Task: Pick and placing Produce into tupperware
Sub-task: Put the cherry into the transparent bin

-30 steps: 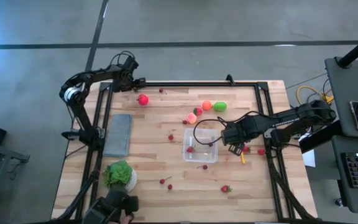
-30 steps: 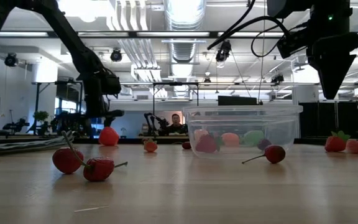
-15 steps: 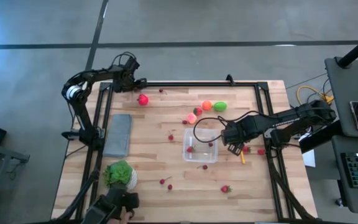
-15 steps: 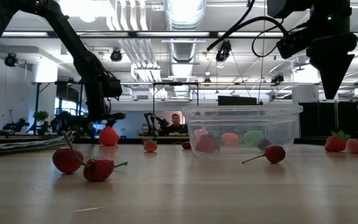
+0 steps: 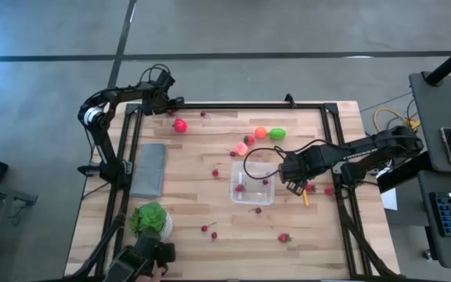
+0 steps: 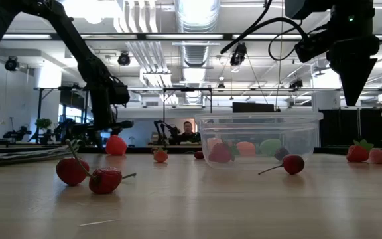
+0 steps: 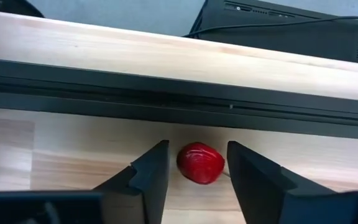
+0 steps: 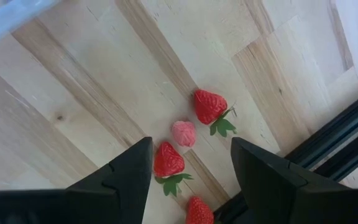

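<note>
Far from the tupperware [image 5: 252,183], at the table's back edge, the left gripper [image 7: 194,167] is closing, part-open, around a red fruit [image 7: 200,163], ungripped; it could roll away. The right gripper [image 8: 190,163] is hovering open, empty, just beside the tupperware.

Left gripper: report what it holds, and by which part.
Nothing held yet. The left gripper brackets a small red fruit at the table's far edge, fingers flanking both sides with gaps showing.
</note>
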### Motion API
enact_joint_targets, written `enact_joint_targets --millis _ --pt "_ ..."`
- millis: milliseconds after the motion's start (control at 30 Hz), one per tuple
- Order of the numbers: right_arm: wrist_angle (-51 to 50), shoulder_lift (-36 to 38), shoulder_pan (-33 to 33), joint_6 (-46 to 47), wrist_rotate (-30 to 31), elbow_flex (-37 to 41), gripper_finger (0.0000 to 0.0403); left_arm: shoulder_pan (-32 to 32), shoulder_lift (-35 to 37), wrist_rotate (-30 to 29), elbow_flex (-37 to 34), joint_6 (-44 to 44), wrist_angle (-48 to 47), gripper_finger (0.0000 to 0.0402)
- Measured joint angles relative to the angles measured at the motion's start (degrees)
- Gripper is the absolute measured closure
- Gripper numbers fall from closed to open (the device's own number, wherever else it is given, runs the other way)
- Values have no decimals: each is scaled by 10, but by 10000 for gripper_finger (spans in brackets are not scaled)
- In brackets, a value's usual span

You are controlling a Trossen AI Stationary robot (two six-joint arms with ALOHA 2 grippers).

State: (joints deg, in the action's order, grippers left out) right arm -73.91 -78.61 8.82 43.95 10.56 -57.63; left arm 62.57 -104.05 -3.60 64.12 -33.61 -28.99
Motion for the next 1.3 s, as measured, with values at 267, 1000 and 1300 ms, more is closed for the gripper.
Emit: enact_joint_targets --millis 267,1000,1300 --pt "3 0 0 0 0 0 193 0 0 1 0 11 -16 298" --pt "11 0 -4 24 -4 0 193 -191 208 119 -17 228 9 315" --pt "65 60 -16 156 70 0 193 -383 273 121 -26 310 132 315"
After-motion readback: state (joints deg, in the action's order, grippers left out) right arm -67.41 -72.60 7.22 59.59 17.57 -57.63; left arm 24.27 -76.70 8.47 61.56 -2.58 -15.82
